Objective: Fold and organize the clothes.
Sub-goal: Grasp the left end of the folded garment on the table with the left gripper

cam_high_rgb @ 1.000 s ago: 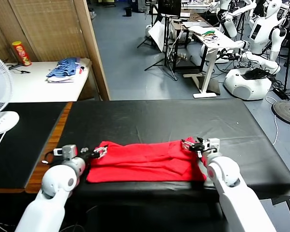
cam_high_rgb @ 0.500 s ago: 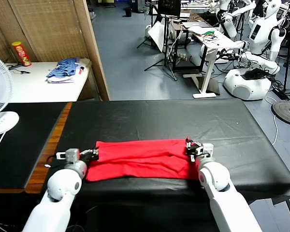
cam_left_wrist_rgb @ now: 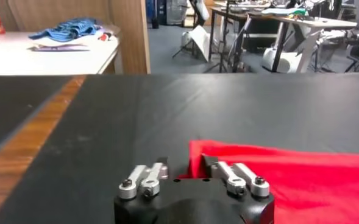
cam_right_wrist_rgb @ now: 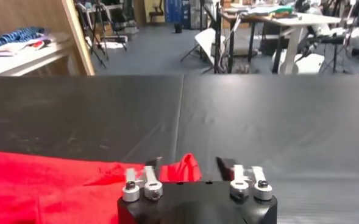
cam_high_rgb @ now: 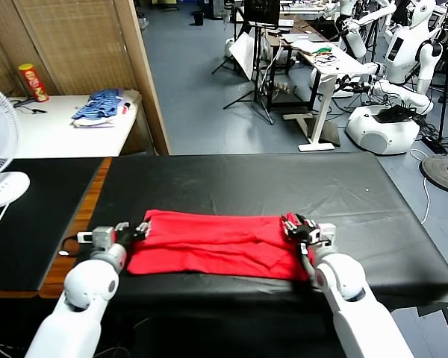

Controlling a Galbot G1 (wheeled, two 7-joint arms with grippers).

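The red T-shirt lies folded on the black table. The left gripper and right gripper, jaws apart, sit at its ends, seemingly holding nothing

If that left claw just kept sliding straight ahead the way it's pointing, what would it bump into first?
Probably the red T-shirt: its corner lies right between the left gripper's open fingertips. Beyond that only bare black table shows.
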